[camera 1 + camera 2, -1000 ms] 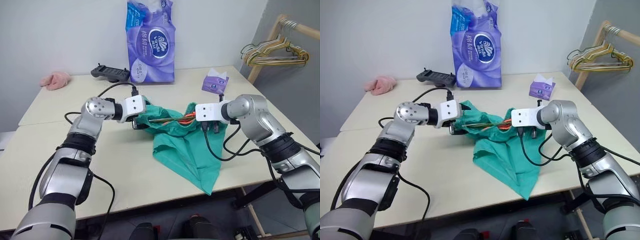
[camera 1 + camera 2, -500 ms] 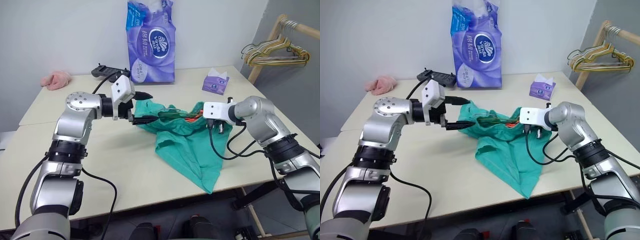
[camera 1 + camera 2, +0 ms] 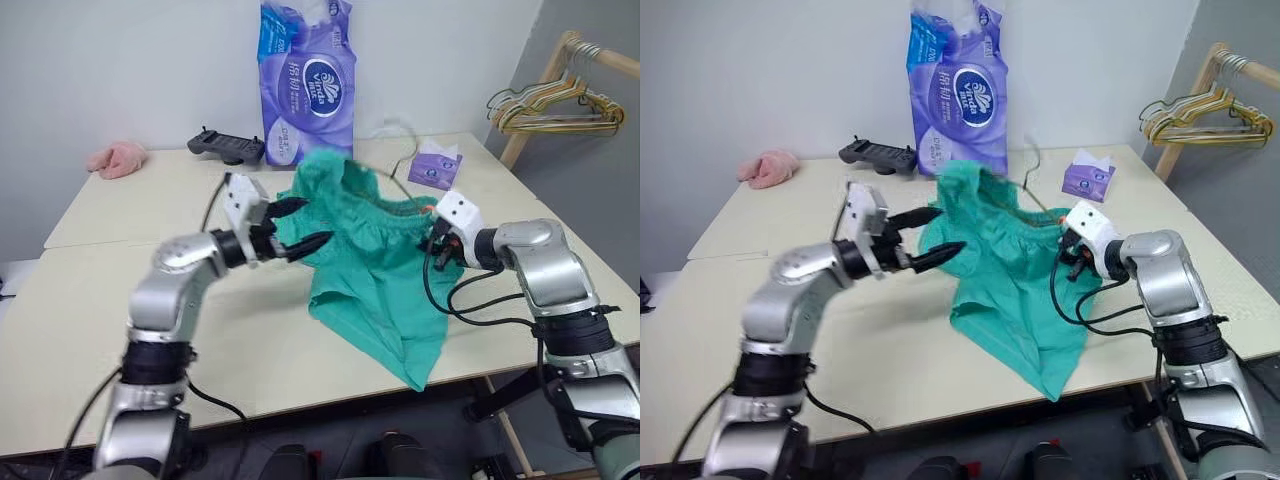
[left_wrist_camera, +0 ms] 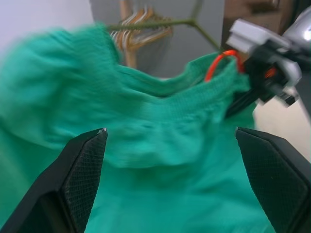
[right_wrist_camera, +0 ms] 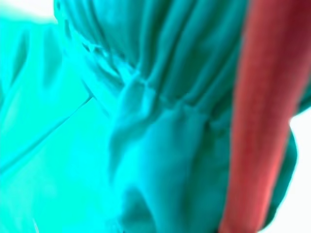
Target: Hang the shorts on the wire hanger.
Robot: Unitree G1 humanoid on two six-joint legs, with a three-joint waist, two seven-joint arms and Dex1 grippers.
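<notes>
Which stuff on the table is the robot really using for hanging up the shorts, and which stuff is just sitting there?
For the job:
- shorts, teal-green, lifted up
- wire hanger, thin, poking up behind the shorts
- right end effector, shut on the waistband
- left end effector, open beside the shorts

Just lying about:
- purple tissue pack
- small tissue box
- pink cloth
- black controller
- bunch of hangers on the rack

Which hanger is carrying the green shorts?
The single thin dark olive wire hanger inside the teal-green fabric shorts, lifted above the table, not the pale gold and green bunch on the wooden rail.

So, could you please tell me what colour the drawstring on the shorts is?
Bright orange drawstring, clearest in the left wrist view, against the teal-green shorts.
</notes>
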